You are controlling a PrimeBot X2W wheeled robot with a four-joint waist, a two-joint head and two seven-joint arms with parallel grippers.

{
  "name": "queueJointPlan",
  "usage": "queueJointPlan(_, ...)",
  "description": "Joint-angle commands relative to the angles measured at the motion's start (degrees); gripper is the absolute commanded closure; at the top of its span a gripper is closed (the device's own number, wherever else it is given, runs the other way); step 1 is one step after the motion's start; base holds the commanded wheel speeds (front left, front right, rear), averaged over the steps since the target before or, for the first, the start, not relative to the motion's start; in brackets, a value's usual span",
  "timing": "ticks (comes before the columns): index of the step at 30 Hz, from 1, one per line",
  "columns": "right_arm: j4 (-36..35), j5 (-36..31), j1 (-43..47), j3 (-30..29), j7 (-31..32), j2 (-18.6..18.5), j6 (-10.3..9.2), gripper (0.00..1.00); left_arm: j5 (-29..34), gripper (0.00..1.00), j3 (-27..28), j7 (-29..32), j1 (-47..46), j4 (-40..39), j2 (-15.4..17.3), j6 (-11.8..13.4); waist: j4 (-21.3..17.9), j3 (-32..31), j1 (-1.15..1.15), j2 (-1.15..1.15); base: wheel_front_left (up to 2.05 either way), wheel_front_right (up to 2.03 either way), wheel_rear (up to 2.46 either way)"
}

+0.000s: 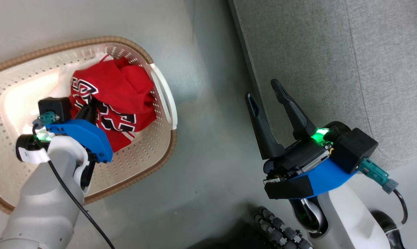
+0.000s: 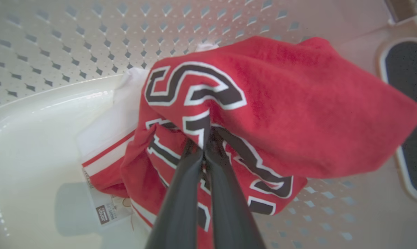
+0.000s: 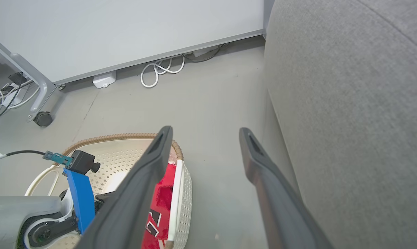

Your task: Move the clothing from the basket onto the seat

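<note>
Left end effector (image 2: 204,147) is down inside the laundry basket (image 1: 161,140). Its two dark fingers are pressed together on a fold of the red sports clothing (image 1: 125,88), right at the black-and-white lettering. In the left wrist view the cloth puckers around the tips, so they are pinching fabric, not air. The clothing lies bunched on the basket's bottom against the wall nearest the sofa, with a white striped hem and a paper tag (image 2: 104,211) showing at its edge. I cannot tell whether the heap is one garment or two.

Right end effector (image 1: 263,90) hangs over the grey floor (image 1: 208,145) between the basket and the sofa seat cushion (image 1: 333,52). Its fingers are spread wide and hold nothing.

The grasp looks made and the lift just begun. The lift calls for a rise high enough to bring the trailing cloth clear of the woven rim and white handle. After that comes a carry across the strip of floor and up onto the cushion. A pinch on one fold may bring only part of the heap, and the idle right arm stands close to that path.
</note>
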Motion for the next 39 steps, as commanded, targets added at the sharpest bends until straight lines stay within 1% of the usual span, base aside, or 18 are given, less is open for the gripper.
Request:
queueJointPlan(1, 0.47, -0.01, -1.19, 0.11, -0.33, 0.11, 0.01, 0.0, -0.49, 1.0, -0.49, -0.57, 0.79, -0.02, -0.19, -0.11, 0.62, -2.06, 0.0, 0.0, 0.0, 0.0, 0.0)
queueJointPlan(5, 1.32, -0.38, -1.19, 0.03, -0.33, 0.11, 0.01, 0.0, -1.38, 1.0, -1.64, -1.19, 2.42, -0.34, -0.98, -0.11, 1.59, -5.36, 0.0, 0.0, 0.0, 0.0, 0.0)
queueJointPlan(6, 1.32, -0.38, -1.19, 0.03, -0.33, 0.11, 0.01, 0.0, -1.38, 1.0, -1.64, -1.19, 2.42, -0.34, -0.98, -0.11, 1.59, -5.36, 0.0, 0.0, 0.0, 0.0, 0.0)
queueJointPlan(8, 1.98, -0.72, -1.27, -0.13, -0.32, 0.11, 0.01, 0.0, -2.12, 1.0, -2.33, -1.51, 3.92, -0.63, -1.5, -0.11, 2.3, -8.15, 0.0, 0.0, 0.0, 0.0, 0.0)
queueJointPlan(9, 1.98, -0.72, -1.27, -0.13, -0.32, 0.11, 0.01, 0.0, -2.12, 1.0, -2.33, -1.51, 3.92, -0.63, -1.5, -0.11, 2.3, -8.15, 0.0, 0.0, 0.0, 0.0, 0.0)
queueJointPlan(21, 5.36, -2.46, 1.21, -1.38, -0.31, 0.09, 0.01, 0.0, -3.79, 1.0, -5.32, -2.34, 9.55, -4.05, -4.22, -0.11, 6.03, -20.81, 0.0, 0.0, 0.0, 0.0, 0.0)
queueJointPlan(30, 7.91, -3.3, 4.79, -2.13, 0.77, 0.07, 0.01, 0.0, -2.2, 1.0, -5.62, -2.33, 15.38, -8.57, -5.94, -0.11, 9.19, -31.96, 0.0, 0.0, 0.0, 0.0, 0.0)
queueJointPlan(39, 7.68, -4.19, 9.48, -3.07, 3.74, 0.06, 0.01, 0.0, -0.42, 1.0, -6.63, -2.34, 18.35, -12.53, -8.19, -0.11, 12.95, -40.16, 0.0, 0.0, 0.0, 0.0, 0.0)
